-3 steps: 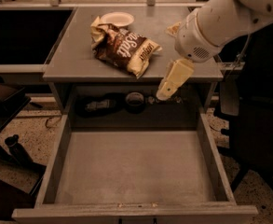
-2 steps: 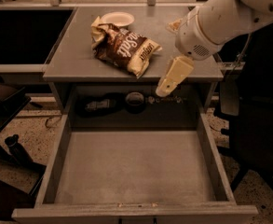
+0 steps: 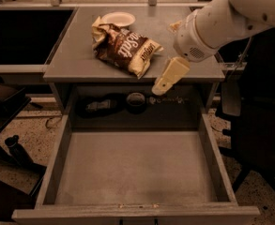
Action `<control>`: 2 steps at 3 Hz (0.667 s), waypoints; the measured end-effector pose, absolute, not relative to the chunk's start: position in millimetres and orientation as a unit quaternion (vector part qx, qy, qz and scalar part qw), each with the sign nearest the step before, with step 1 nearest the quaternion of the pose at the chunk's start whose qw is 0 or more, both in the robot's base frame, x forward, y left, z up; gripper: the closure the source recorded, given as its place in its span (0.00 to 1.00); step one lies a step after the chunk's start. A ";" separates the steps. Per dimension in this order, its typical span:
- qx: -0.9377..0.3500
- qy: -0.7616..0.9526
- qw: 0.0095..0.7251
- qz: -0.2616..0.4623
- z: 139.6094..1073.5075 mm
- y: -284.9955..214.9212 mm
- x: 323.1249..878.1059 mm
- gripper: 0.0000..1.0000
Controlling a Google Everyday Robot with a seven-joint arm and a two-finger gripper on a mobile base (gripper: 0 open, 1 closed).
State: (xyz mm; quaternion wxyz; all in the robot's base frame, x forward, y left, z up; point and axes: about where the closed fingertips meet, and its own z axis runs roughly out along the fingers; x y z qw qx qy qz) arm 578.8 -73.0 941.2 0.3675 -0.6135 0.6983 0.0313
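Camera view: the gripper (image 3: 159, 87) hangs at the counter's (image 3: 76, 60) front edge, over the open drawer (image 3: 211, 158). Whether it is open or closed cannot be told. The chip bag (image 3: 126, 48) lies on the counter just up-left of it, its long axis slanting toward the gripper.

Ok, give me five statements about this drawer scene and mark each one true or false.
1. The gripper hangs at the front edge of the countertop, to the right of the chip bag. True.
2. The drawer is shut. False: it is pulled open.
3. The chip bag lies in the drawer. False: it lies on the countertop.
4. A white bowl stands behind the chip bag. True.
5. The gripper grips the chip bag. False: it is beside the bag and apart from it.
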 end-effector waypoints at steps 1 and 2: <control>-0.569 0.723 0.391 0.021 915.5 -62.7 616.5 0.00; -0.523 0.745 0.415 0.000 895.7 -54.9 661.0 0.00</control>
